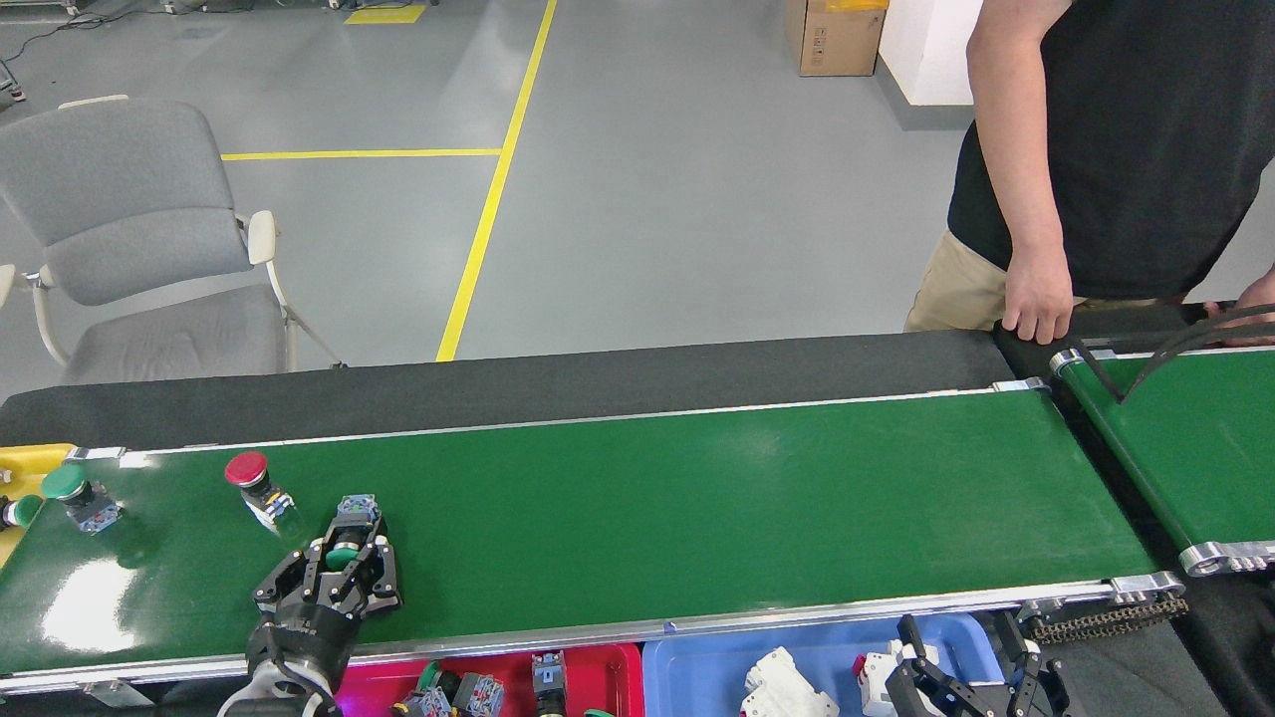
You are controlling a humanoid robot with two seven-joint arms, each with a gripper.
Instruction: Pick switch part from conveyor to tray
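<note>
On the long green conveyor (647, 498) lie three switch parts at the left. My left gripper (347, 556) has its fingers closed around a green-capped switch part (349, 533) that rests on the belt. A red-capped switch part (255, 486) lies just left of it, and another green-capped one (75, 495) sits near the belt's left end. The red tray (588, 677) below the near rail holds several switch parts. My right gripper (971, 667) hangs open over the blue tray (697, 667) at the bottom right, holding nothing.
A person stands at the far right, one hand (1036, 309) on the black table edge. A shorter green belt (1185, 438) with black cables adjoins on the right. A yellow bin (25, 463) sits at the left end. White parts (787, 687) lie in the blue tray. A grey chair (129, 239) stands behind.
</note>
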